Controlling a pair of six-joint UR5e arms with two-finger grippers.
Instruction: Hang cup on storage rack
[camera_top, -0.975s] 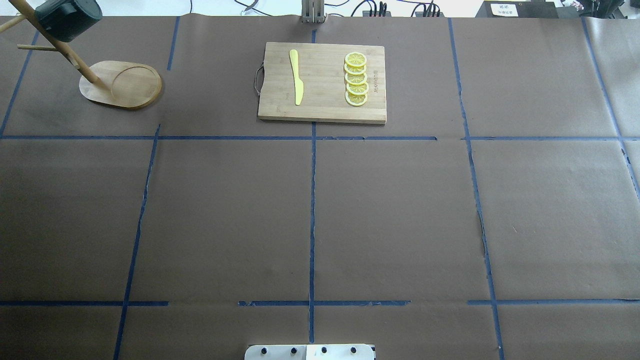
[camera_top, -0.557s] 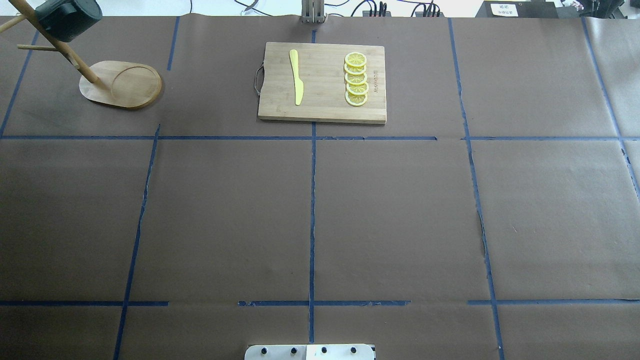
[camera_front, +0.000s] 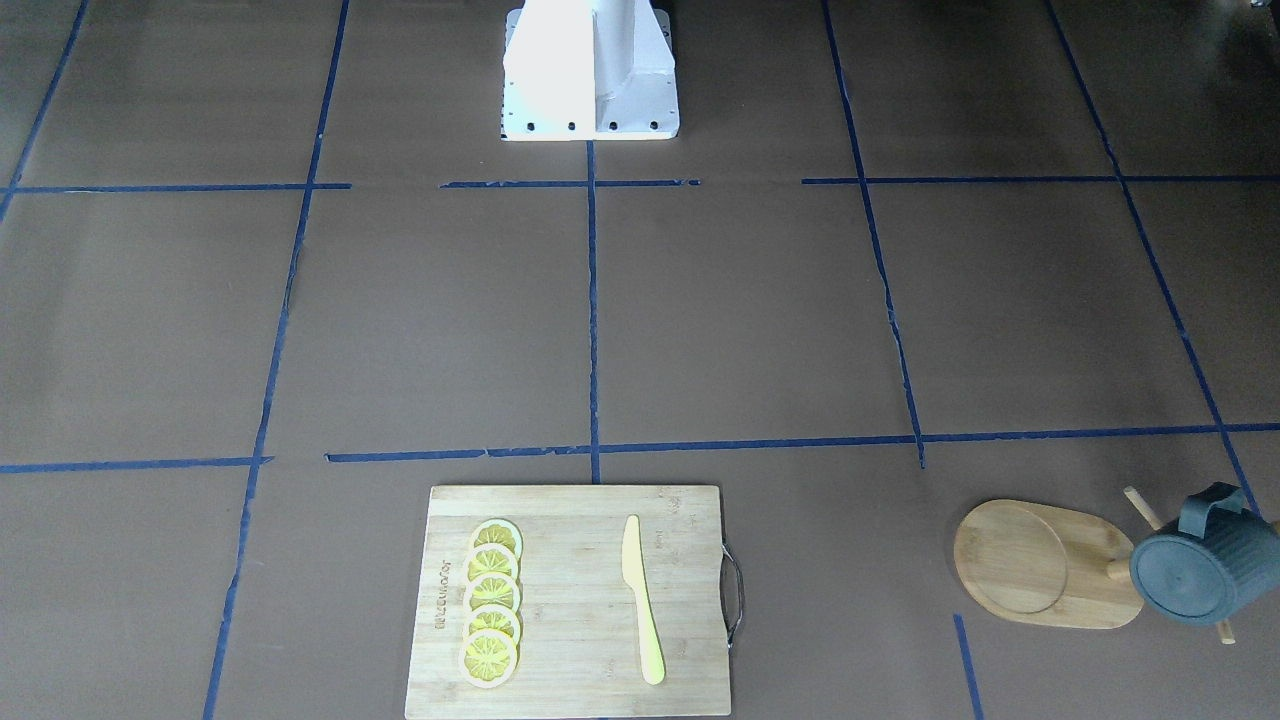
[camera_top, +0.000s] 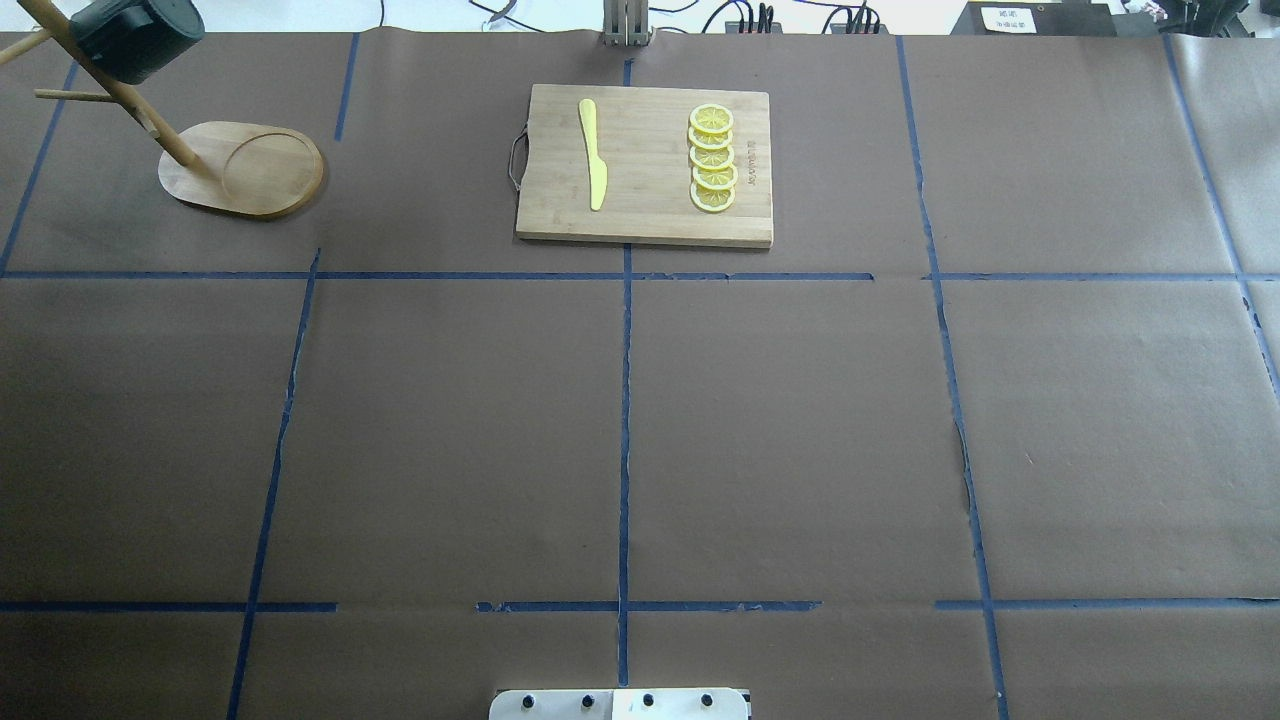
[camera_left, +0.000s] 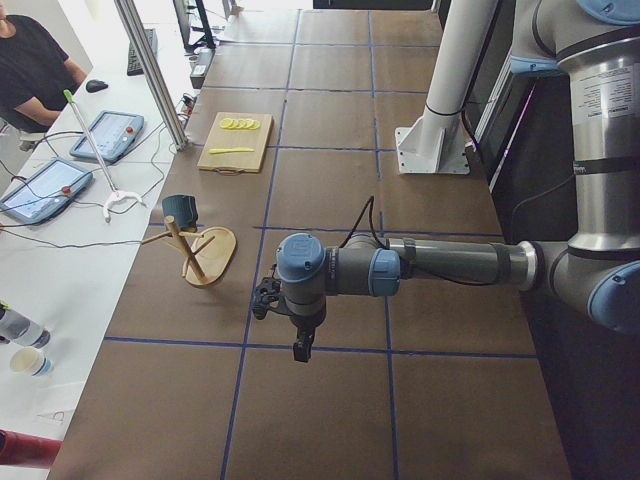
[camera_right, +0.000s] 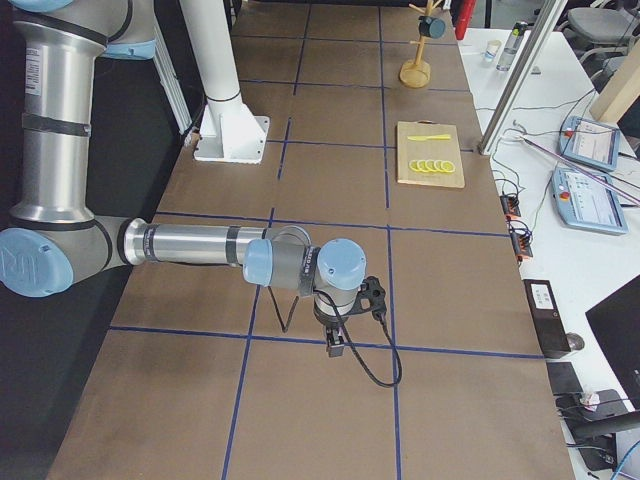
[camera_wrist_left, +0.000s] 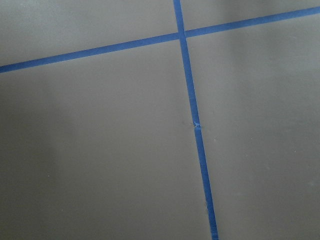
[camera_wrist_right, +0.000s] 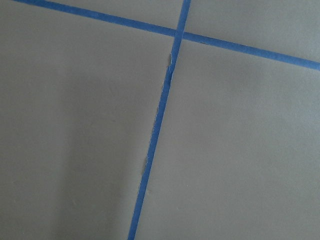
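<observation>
As it stands on the table (camera_top: 800, 420), the rack (camera_top: 245, 170), upper left overhead, carries the cup (camera_top: 135, 38), hooked by its handle so it hangs free. Looks done! Left gripper (camera_left: 299, 349) and right gripper (camera_right: 335, 347) hover well apart from it; open or closed, can't tell.

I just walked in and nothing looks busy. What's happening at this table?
The cup hangs on a peg of the storage rack, at the far side on the robot's left. Neither arm touches it: the left gripper and right gripper hover over bare table toward its two ends, open or shut I cannot tell. The cutting board with knife and lemon slices sits apart.
</observation>
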